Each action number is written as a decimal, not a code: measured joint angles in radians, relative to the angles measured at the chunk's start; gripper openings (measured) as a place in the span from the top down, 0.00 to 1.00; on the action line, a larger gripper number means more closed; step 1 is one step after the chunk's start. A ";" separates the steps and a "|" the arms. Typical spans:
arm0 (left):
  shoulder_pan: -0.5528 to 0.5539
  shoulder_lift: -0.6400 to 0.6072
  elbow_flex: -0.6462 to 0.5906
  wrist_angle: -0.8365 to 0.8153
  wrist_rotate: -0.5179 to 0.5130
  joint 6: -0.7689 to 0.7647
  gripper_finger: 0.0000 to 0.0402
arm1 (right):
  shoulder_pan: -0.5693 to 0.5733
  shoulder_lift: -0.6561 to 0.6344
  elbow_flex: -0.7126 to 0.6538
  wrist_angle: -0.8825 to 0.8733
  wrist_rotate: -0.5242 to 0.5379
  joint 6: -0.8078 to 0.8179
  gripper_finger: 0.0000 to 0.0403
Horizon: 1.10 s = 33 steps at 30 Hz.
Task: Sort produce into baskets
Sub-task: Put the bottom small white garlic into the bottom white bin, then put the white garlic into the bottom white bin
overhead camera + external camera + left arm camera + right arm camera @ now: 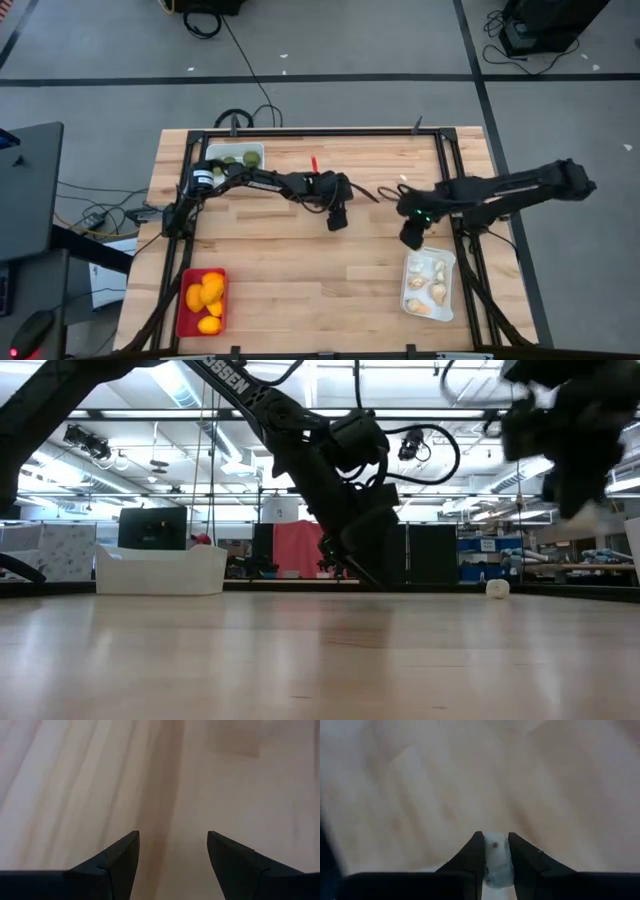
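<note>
The right gripper (496, 851) was closed on a whitish garlic piece (496, 857), above bare table (300, 270) just beside the white tray (447, 303) of garlic. The piece looked light, firm and knobbly, best pinched across its middle. The left gripper (173, 851) hung open and empty at mid-table.

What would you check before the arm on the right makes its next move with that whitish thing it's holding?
1. Right gripper shut on the garlic piece: ok.
2. White tray with garlic pieces has bare room left: ok.
3. Right gripper over that tray: not ok; it hangs just beyond the tray's far edge.
4. Left gripper open, empty, over bare wood mid-table, out of the way: ok.
5. Loose garlic piece left on the table: not ok, one remains.
</note>
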 joint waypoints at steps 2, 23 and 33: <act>-0.011 0.000 0.000 0.003 -0.001 -0.020 0.41 | 0.075 -0.041 0.000 0.003 -0.017 0.046 0.80; -0.055 0.000 0.000 0.125 -0.036 -0.052 0.41 | 0.579 -0.020 0.000 -0.091 0.076 0.410 0.65; -0.055 0.000 0.000 0.124 -0.037 -0.052 0.41 | 0.579 -0.026 0.000 -0.102 0.105 0.454 0.50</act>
